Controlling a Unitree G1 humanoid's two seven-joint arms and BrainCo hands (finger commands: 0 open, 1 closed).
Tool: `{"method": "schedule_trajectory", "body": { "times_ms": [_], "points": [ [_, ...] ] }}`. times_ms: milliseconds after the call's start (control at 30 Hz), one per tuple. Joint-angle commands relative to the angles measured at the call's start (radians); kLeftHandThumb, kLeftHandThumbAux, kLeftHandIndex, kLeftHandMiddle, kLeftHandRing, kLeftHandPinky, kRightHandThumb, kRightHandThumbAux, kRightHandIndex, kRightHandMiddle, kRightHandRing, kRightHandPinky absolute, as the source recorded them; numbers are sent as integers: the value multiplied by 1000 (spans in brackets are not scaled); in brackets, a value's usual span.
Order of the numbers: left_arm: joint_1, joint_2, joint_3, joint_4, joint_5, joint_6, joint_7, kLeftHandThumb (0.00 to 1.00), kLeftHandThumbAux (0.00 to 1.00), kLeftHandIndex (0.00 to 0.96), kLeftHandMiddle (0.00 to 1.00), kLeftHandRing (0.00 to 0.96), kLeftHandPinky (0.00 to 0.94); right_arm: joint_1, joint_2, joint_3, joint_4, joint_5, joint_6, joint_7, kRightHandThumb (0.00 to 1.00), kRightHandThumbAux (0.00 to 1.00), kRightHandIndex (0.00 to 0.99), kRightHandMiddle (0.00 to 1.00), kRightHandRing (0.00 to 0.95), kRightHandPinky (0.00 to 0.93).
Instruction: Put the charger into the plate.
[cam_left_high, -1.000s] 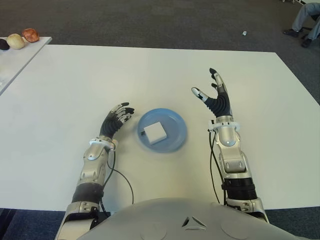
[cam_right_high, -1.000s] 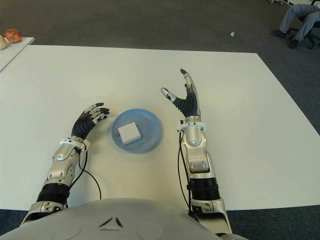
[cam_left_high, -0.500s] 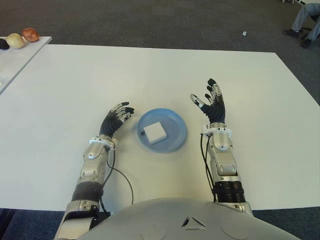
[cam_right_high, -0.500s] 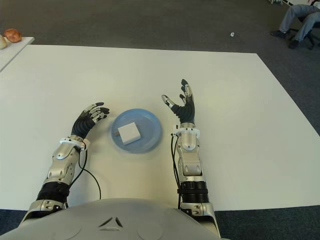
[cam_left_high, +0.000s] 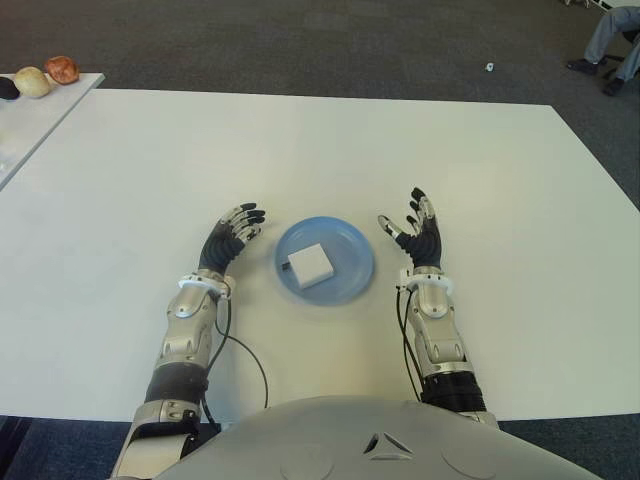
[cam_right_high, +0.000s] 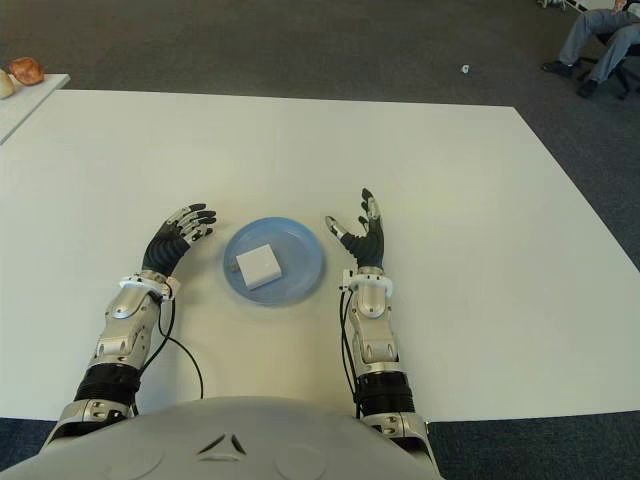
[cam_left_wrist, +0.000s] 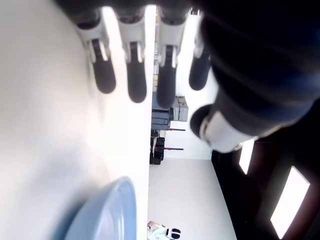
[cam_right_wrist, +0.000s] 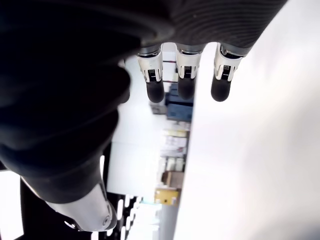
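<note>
Both hands empty, fingers loose: left hand (cam_left_high: 232, 233) at the plate's (cam_left_high: 352, 277) 9 o'clock, right hand (cam_left_high: 418, 233) at 3; charger (cam_left_high: 307, 264) sits inside, and my right hand is coming down beside the rim.

Office or lab: white table (cam_left_high: 300, 140), grey carpet (cam_left_high: 300, 40) (seated person (cam_left_high: 615, 40) nearby).

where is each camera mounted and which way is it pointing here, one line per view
Left eye view: on the head, looking down at the white table; both arms show, left hand and right hand flanking the blue plate holding the charger.
Right eye view: same scene from slightly to the right.
Left wrist view: on the left wrist, looking along its open fingers; plate rim visible.
Right wrist view: on the right wrist, looking along its open fingers above the table.
Shared: the eyes and left wrist see the plate.
</note>
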Motion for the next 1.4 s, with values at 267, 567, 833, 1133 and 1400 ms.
{"method": "schedule_trajectory", "body": {
  "times_ms": [267,567,833,1133,1400],
  "points": [
    [-8,-19,4,12,-1,27,30,0,688,121,153,148,129,40,-5,19,34,10,22,44,0,849,28,25,14,52],
    [-9,-27,10,19,-1,5,32,0,676,43,53,48,35,56,-32,20,52,0,17,71,0,857,39,24,18,64],
    [-3,-38,12,20,0,-12,47,0,661,2,3,2,1,75,-58,18,57,4,5,100,0,849,32,22,16,52],
    [0,-44,17,21,0,-9,49,0,660,0,0,0,0,106,-80,26,39,2,-8,132,0,858,44,34,35,78],
    [4,-50,18,15,10,-7,62,0,668,0,0,0,0,128,-104,33,24,5,19,172,0,842,51,44,49,91]
  ]
}}
